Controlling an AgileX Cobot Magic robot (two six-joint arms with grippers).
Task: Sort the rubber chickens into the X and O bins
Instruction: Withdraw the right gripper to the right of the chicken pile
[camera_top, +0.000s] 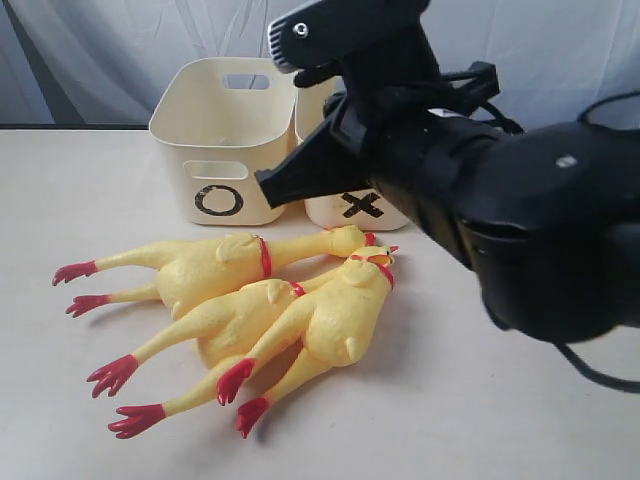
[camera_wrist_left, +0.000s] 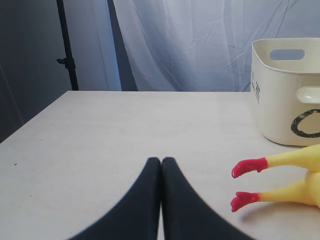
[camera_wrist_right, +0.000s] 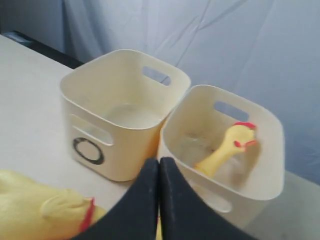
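Currently, three yellow rubber chickens (camera_top: 250, 310) lie heaped on the desk (camera_top: 500, 420) just before the cream plastic tub marked O (camera_top: 180, 190). Beside that tub, its twin marked X (camera_top: 330, 212) holds a fourth chicken (camera_wrist_right: 225, 147). Left jaws and right jaws are pressed closed, gripping nothing.

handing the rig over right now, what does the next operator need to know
Left pincer: shut, empty, off to the side of the chickens' red feet.
Right pincer: shut, empty, raised in front of the bins.
Done: one chicken sits inside the X bin.
O bin: nothing visible inside.
Left to do: three chickens lie bunched on the table in front of the bins: rear chicken, middle chicken, front chicken. All still need sorting.
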